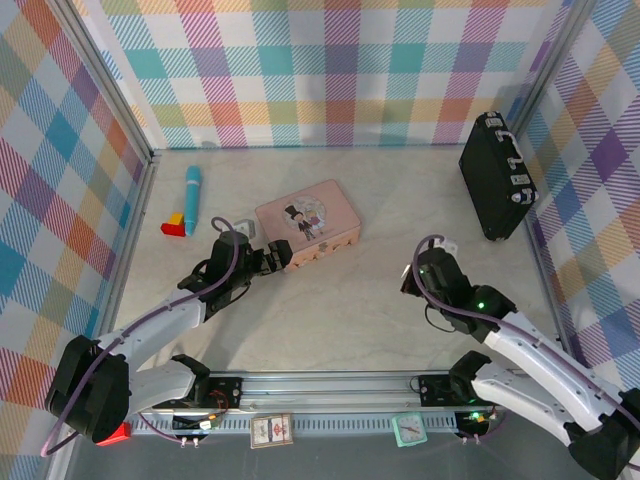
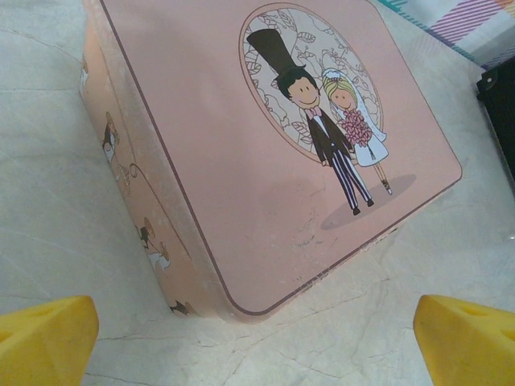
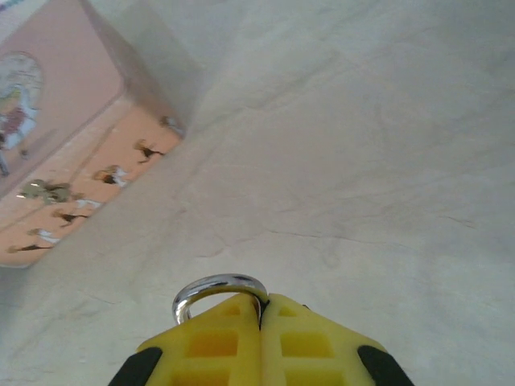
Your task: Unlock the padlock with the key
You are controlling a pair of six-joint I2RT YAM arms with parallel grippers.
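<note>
My right gripper (image 3: pixel 262 310) is shut, and a silver shackle loop (image 3: pixel 211 288) of the padlock sticks out over its left yellow finger. The brass body is hidden from view. In the top view this gripper (image 1: pixel 415 275) hangs high over the table right of centre. My left gripper (image 2: pixel 257 338) is open, its yellow fingertips (image 2: pixel 44 338) far apart with nothing between them. It sits just short of the near corner of the pink tin (image 2: pixel 241 161). From above, the left gripper (image 1: pixel 272 256) is at the tin's (image 1: pixel 307 224) front left edge. The key is out of view.
A black case (image 1: pixel 495 175) stands upright at the back right by the plaid wall. A blue tube (image 1: pixel 192 194) and a small red and yellow block (image 1: pixel 176 224) lie at the back left. The pink tin (image 3: pixel 56 153) lies left of the right gripper.
</note>
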